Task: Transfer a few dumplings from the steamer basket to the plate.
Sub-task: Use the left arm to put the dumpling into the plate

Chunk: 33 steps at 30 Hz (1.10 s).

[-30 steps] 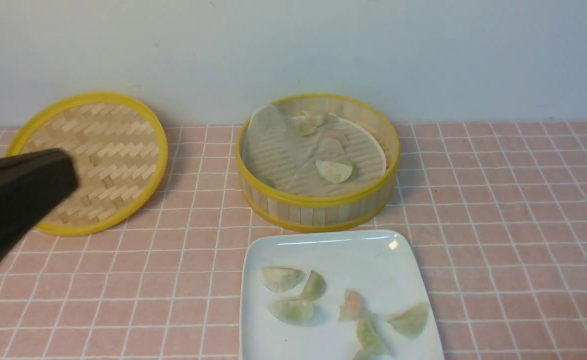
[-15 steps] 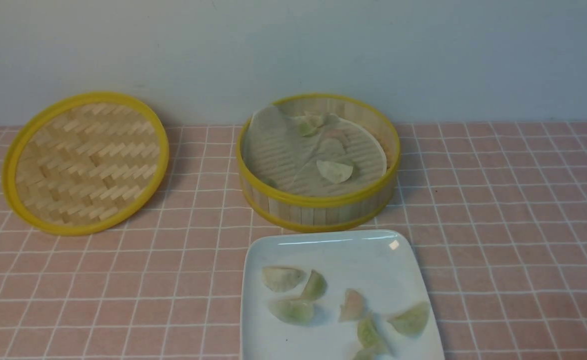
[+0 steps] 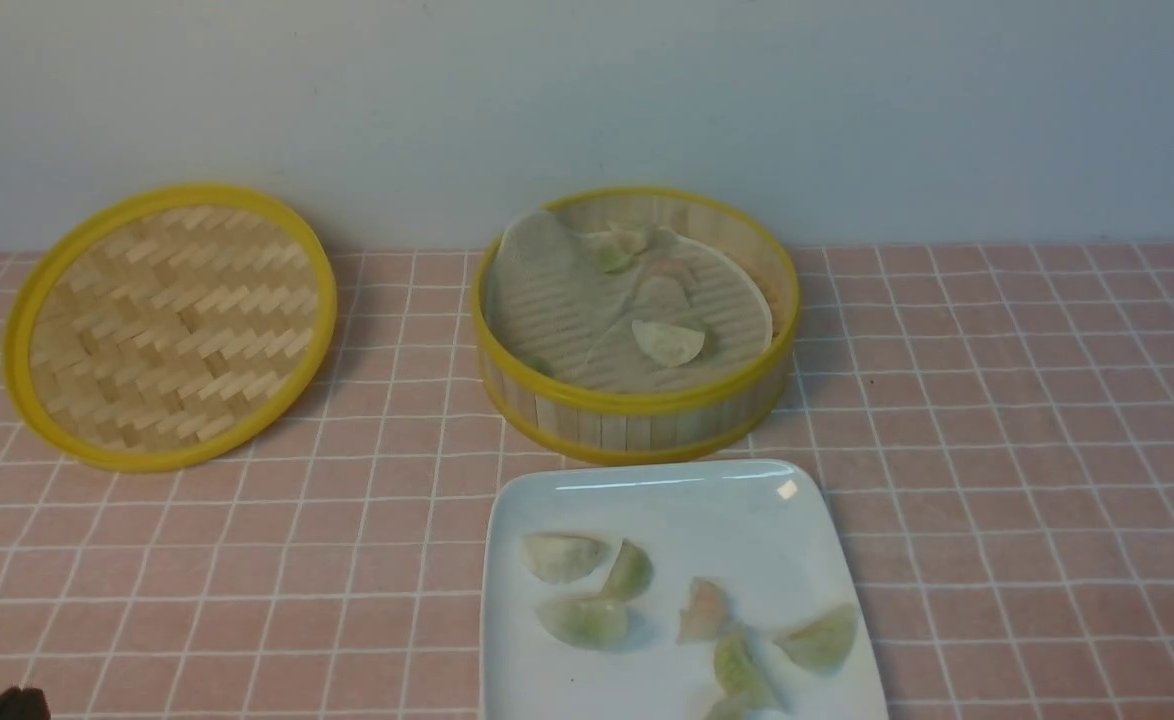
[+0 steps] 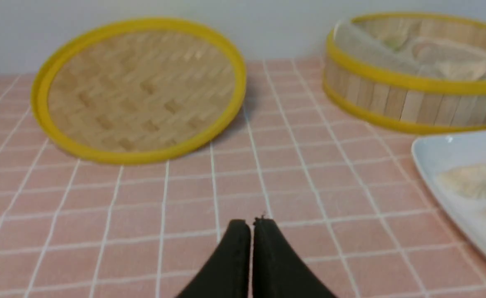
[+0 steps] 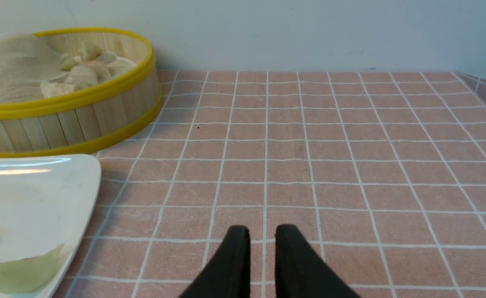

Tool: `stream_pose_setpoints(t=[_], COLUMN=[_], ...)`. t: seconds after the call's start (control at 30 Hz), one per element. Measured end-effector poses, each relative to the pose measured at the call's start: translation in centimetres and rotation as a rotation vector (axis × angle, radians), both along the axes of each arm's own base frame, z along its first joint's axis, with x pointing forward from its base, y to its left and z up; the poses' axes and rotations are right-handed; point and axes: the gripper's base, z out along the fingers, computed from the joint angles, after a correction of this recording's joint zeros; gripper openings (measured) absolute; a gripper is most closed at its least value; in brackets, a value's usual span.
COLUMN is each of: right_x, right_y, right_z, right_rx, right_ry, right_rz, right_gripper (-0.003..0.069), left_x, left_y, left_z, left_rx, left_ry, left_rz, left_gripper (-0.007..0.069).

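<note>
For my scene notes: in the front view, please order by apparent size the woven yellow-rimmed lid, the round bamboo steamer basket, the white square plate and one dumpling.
1. White square plate, nearest and cut off by the frame.
2. Woven lid and bamboo steamer basket: alike, unranked.
3. Pale dumpling.

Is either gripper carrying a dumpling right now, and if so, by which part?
Nothing is held. The left gripper is shut with nothing between its tips; the right gripper stands slightly apart, also empty. Both hang over bare tablecloth.

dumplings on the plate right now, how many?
6 dumplings on the plate: three clustered left, a pinkish one mid, two right. The bottom edge may hide more.
</note>
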Motion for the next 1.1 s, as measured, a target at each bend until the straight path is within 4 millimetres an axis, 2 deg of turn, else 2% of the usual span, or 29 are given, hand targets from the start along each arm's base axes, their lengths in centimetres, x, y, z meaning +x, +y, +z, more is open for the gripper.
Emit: stream_pose_setpoints(t=[0.1, 1.1], right_x=[0.00, 0.00], right_y=[0.00, 0.00], right_z=[0.00, 0.00], right_rx=[0.000, 0.000], right_ry=[0.000, 0.000], right_rz=[0.000, 0.000], right_gripper=[0.0087, 0.0087], left_x=[-0.09, -0.09], left_y=[0.00, 0.00], left_z=[-0.43, -0.45], left_rx=[0.006, 0.012], left_ry=[0.039, 0.040], left_rz=[0.000, -0.002], left_gripper=[-0.0006, -0.0006])
